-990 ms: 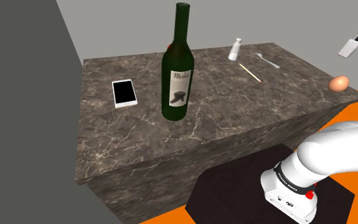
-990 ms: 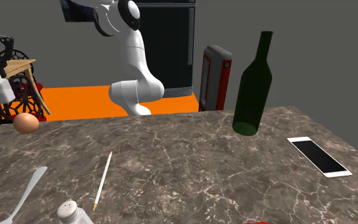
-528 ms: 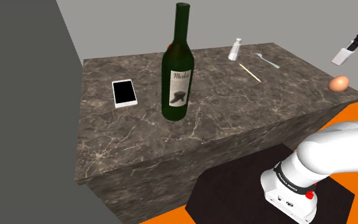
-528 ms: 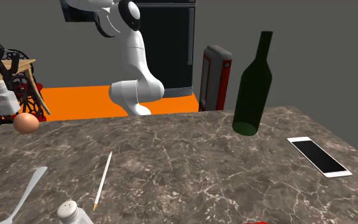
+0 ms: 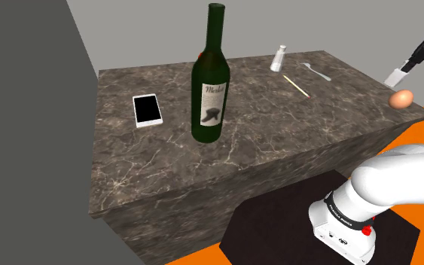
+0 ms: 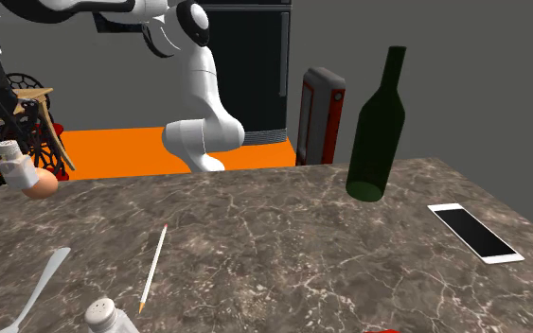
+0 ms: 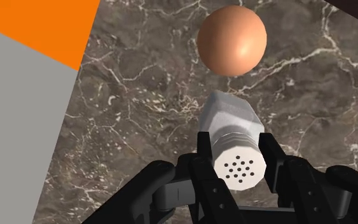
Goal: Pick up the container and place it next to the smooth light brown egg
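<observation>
Shaker [image 6: 13,168] hangs at the far left of the second exterior view, clamped in the black pincer [image 7: 236,153]. The two fingers press on opposite sides just below its cap. It is held tilted, perforated cap toward the hand and base angled down toward the worktop [image 6: 274,246]. That grip leaves the base free to meet the surface first, which suits a set-down. I cannot tell whether the base touches the stone yet; I judge it to be just above it. The shaker has a pale, faceted body, and its rounded grey cap is dotted with small holes.

Just to its right, partly hidden behind it, lies the egg [image 6: 44,186]. It is smooth, light brown and evenly rounded, and rests near the worktop's edge. Carrying the shaker so close beside it fits the goal, though a round egg could roll if nudged, so the lowering calls for care.

Further right and nearer the camera lie a pale spoon [image 6: 42,284] and a second shaker [image 6: 110,317] standing upright. A thin pale pencil [image 6: 153,268] lies flat beside them. All three are well apart from the egg.

The worktop is dark grey-brown stone with pale veins, flat and hard. Beyond its far edge the white arm [image 6: 198,95] rises from an orange floor.

Right of the middle stands a tall wine bottle [image 6: 376,128], dark green and glossy, upright on its broad base. At the far right a phone [image 6: 474,232] lies flat, with a black screen in a white rim.
</observation>
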